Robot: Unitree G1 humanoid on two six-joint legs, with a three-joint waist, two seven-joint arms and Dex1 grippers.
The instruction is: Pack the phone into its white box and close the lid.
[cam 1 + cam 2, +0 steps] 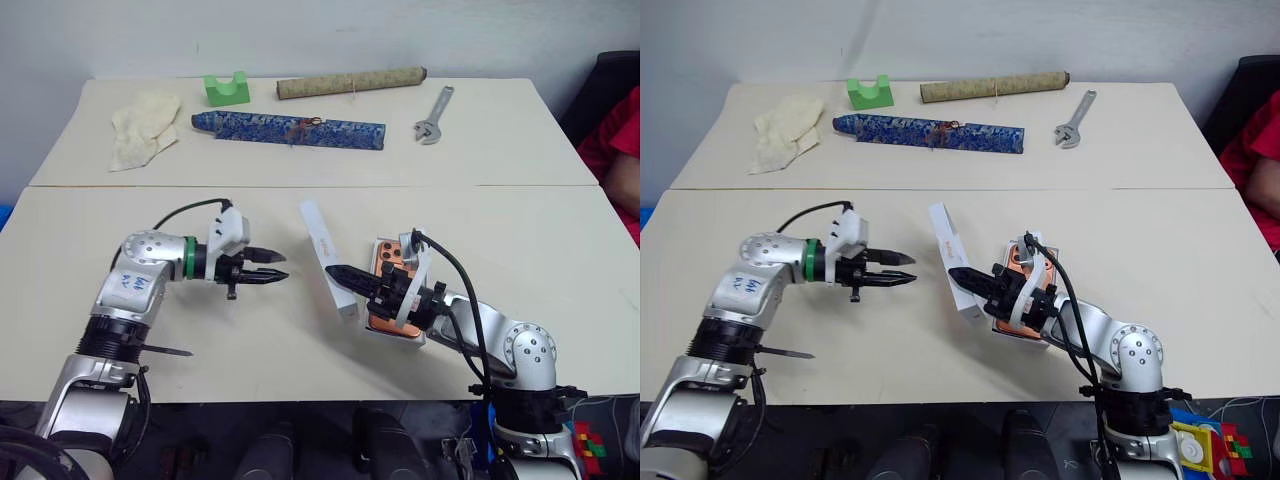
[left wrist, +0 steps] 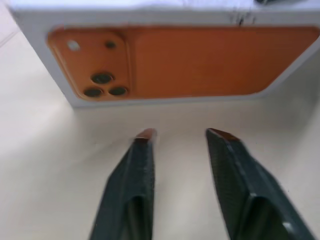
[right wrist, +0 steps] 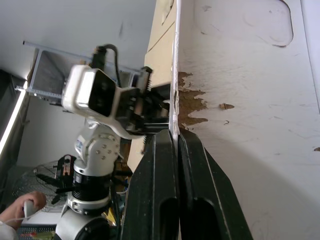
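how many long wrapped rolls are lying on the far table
2: a tan roll along the back edge, and a blue patterned roll just in front of it, nearer the robot.

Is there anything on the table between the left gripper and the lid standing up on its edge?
No. In the left eye view, bare table separates the left gripper from the lid.

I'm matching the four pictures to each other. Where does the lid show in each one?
Left eye: the lid is tilted up on edge at centre, pinched by the right gripper.
Right eye: the same, at centre.
Left wrist: the lid shows its orange printed outside, beyond the left gripper.
Right wrist: the lid shows its white inside.
Shared landmark: the left gripper, facing the lid.
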